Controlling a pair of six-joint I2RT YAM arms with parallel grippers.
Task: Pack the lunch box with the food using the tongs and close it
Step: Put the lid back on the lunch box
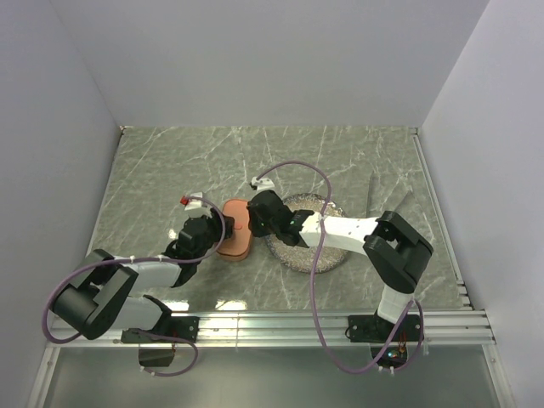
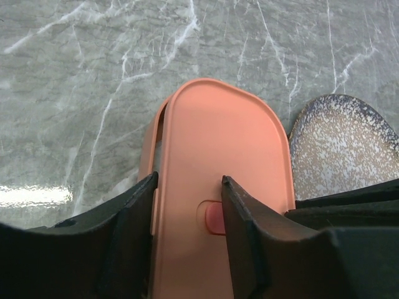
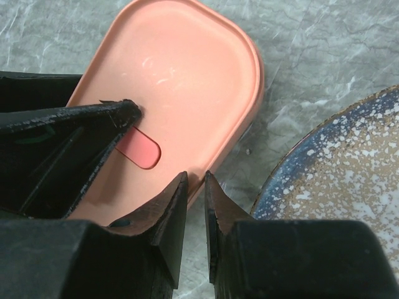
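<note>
We judge the packing finished and the closing step in hand. The salmon lunch box [image 1: 233, 241] sits on the marble counter [image 2: 93, 75] just left of the speckled plate [image 2: 349, 156], with its lid [image 2: 224, 149] already laid on top. No food shows on the parts of the plate we can see.

The left fingers [image 2: 128, 237] stand apart and straddle the lid's left edge. One is outside the box wall and the other rests on the lid beside the small red mark [image 2: 214, 219]. The right fingers [image 3: 168, 212] are all but closed, and pinch the lid's near right rim between them.

A dark sliver along the lid's left side suggests to us it is not yet seated there. The next move seems to call for an even downward press along that edge, while the box is kept from sliding toward the plate.
</note>
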